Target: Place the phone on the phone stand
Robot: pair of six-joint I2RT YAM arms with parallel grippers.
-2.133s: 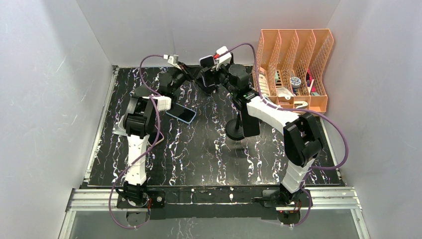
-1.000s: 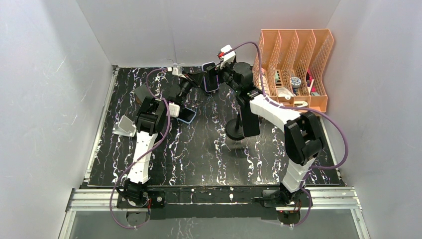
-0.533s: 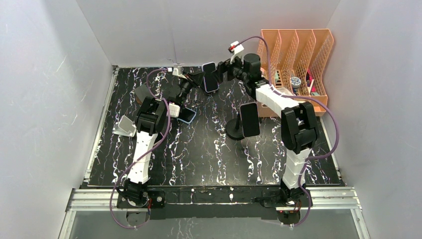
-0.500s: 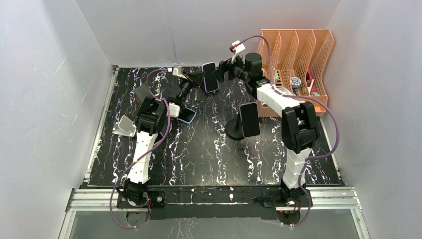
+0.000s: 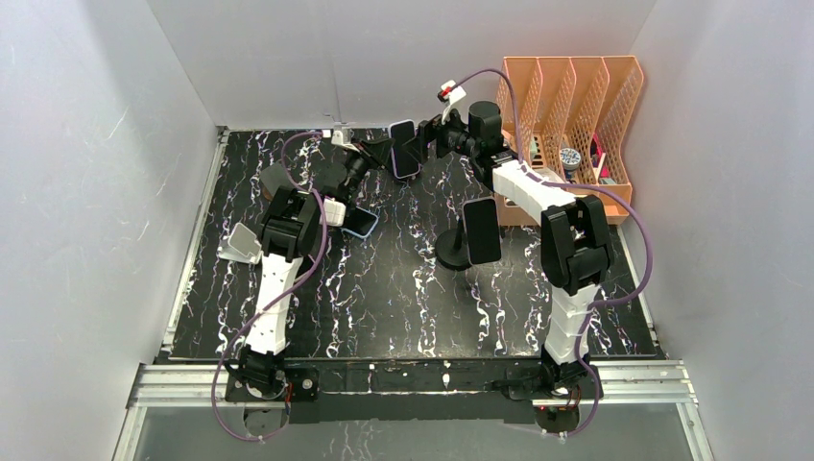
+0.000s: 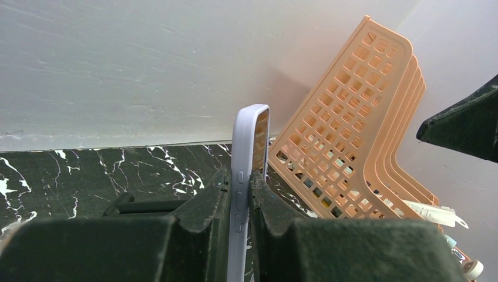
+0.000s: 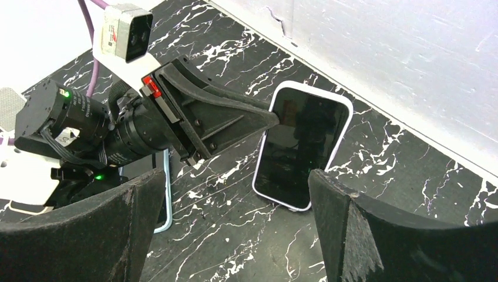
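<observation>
On the black marbled tabletop (image 5: 384, 298): one orange file organizer (image 5: 568, 91), four slots, back right. Two arms, left arm (image 5: 272, 288) and right arm (image 5: 568, 298), both reaching to the back. Two black phone stands: one on a round base, centre, one behind the lilac-cased phone; one small white wedge (image 5: 240, 245) far left. Phones: lilac-cased phone (image 5: 403, 150) held upright on edge near the back wall, well apart from the centre stand; blue phone (image 5: 362, 223) lying flat beside the left arm; another phone upright on the centre stand. Left fingers (image 6: 205, 202) clamped narrow on the lilac-cased phone's two faces. Right fingers (image 7: 346, 229) spread wide, holding nothing, near that phone.
</observation>
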